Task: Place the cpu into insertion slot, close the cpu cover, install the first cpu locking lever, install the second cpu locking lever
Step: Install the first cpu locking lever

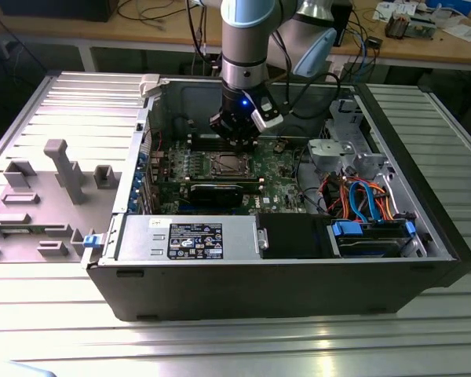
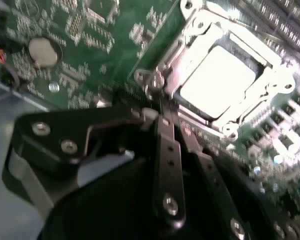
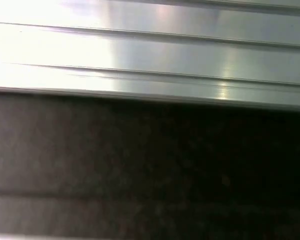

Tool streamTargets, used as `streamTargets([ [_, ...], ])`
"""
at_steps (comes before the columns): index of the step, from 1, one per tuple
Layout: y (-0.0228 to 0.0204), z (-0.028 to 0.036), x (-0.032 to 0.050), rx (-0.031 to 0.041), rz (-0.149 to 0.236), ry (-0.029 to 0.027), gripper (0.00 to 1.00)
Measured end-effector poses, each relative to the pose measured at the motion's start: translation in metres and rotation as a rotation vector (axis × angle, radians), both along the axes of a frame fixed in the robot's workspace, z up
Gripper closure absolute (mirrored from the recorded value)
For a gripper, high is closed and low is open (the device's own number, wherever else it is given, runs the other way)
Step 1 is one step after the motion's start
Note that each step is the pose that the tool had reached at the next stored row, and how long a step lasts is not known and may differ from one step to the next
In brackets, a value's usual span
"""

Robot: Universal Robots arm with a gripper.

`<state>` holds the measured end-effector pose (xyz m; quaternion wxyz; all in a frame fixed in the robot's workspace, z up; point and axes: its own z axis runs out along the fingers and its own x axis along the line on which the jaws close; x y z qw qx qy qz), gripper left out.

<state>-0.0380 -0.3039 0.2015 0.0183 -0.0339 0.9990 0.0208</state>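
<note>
- Nearest in the exterior view, along the lower edge of the frame, runs the ribbed grey metal worktop [image 1: 235,345], carrying the open black computer case [image 1: 424,236].
- Just inside the case's near wall, at lower centre, lies the grey power-supply box with a black-and-white label [image 1: 190,238]; to its right sits a blue-handled drive cage [image 1: 373,236] beneath a tangle of orange and blue cables [image 1: 361,192].
- At the centre of the frame lies the green motherboard [image 1: 279,184], and on it the small square cpu with a plain silver-grey top [image 2: 217,80], already seated in its socket.
- The thin silvery cpu cover with a square window [image 2: 190,37] appears to lie down around the chip; whether either locking lever is latched cannot be told.
- The black gripper [image 2: 162,117] hangs just beside the socket's corner, its fingers [image 2: 170,155] drawn close together with nothing visible between them.
- Judged risk: so near the frame edge, a small sideways slip could scrape the board's fine components or miss a lever.
- Judged risk: the case walls and memory slots [image 1: 220,141] in the upper centre crowd the wrist.
- At left, beside the case, grey moulded fixture blocks [image 1: 63,169] stand on the worktop, well apart.
</note>
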Motion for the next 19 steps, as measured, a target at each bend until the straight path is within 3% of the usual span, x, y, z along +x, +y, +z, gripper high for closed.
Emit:
streamTargets([
  [9,0.0002,0.0045,0.0002,0.0000,0.000,-0.0002,0.89],
  [10,0.0001,0.0046,0.0001,-0.0047,0.000,-0.0001,0.89],
  [11,0.0001,0.0046,0.0001,-0.0152,0.000,-0.0001,0.89],
  [13,0.0001,0.0046,0.0001,-0.0433,0.000,-0.0001,0.89],
  [19,0.0001,0.0080,0.0001,-0.0453,0.000,0.0000,0.89],
])
